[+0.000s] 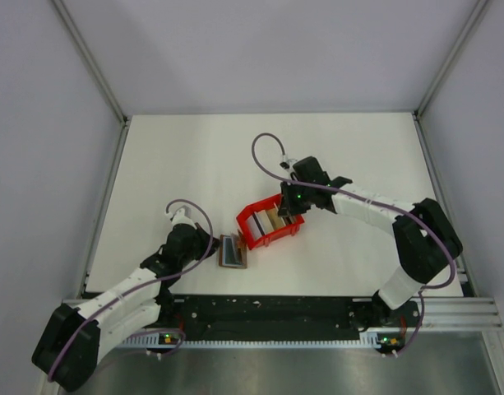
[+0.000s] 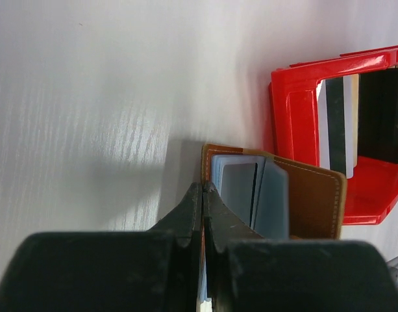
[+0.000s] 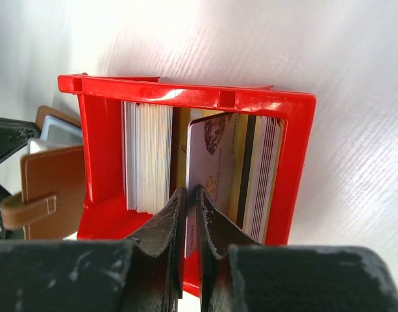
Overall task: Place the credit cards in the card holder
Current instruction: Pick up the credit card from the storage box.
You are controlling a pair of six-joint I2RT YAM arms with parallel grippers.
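Pick step, I judge: right gripper clenched on a pale thin plastic credit card standing in the red plastic bin; left gripper clamps the brown leather folding card holder open just left of it; next needs a clean lift, then carry left.

The table is viewed from high above and behind the arms, with the red bin near mid-frame. The bin is faced closely over the left hand from beyond the card holder, and over the right hand straight into its credit cards. It is shared by all views.
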